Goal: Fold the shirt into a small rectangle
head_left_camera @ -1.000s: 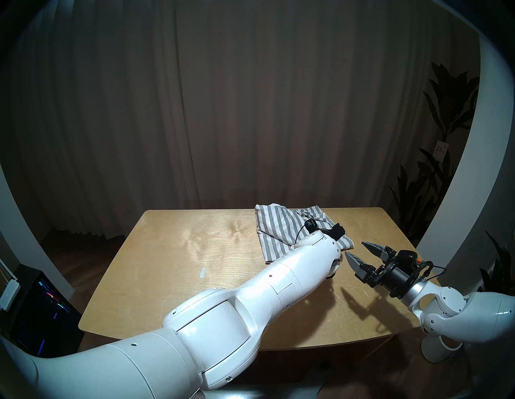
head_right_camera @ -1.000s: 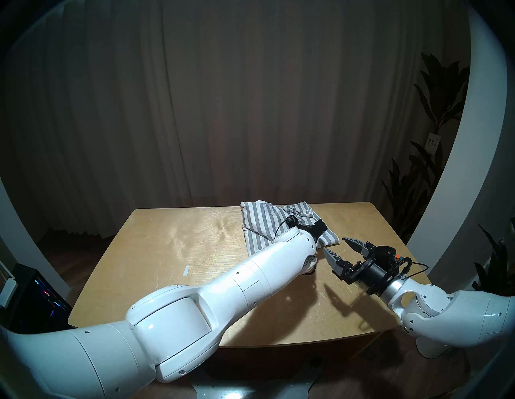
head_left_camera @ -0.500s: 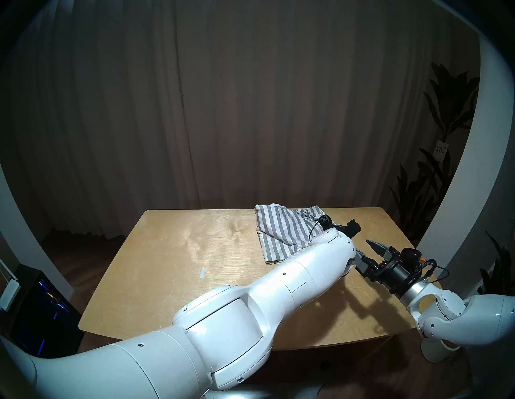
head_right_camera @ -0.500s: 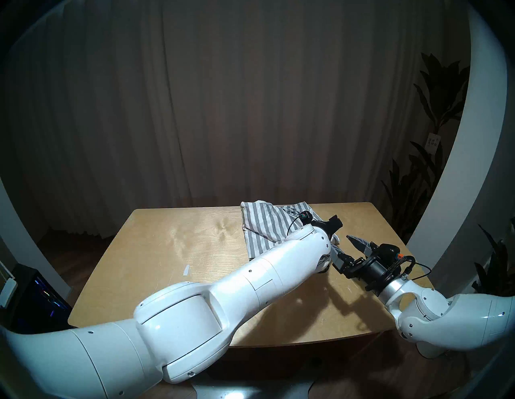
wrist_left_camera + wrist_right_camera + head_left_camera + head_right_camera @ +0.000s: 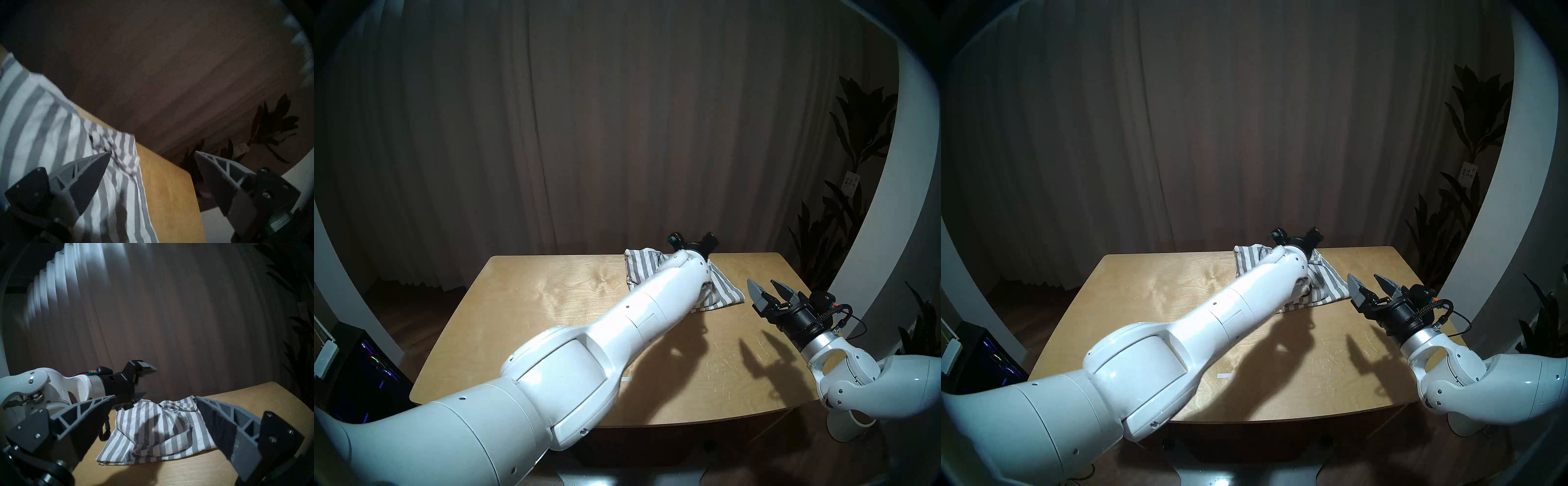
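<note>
While the long white left arm [image 5: 572, 356] stretches diagonally over the pale plywood table [image 5: 524, 305], its left gripper [image 5: 151, 157] hangs above the far end of the soft grey-and-white striped shirt [image 5: 153, 429], jaws spread wide and holding nothing. The shirt lies bunched and half folded at the table's far edge, right of centre, one rumpled part close to the rim. Just beside its near right corner the right gripper [image 5: 765, 288] hovers, also gaping and empty.

My worry is that a pinch taken in those rucked layers would catch one ply only and drag the fold apart, or nudge cloth off the back edge.

Scratches mark the tabletop's right side; brown curtains [image 5: 619, 135] hang behind, and a dark leafy plant [image 5: 857, 142] stands right.
</note>
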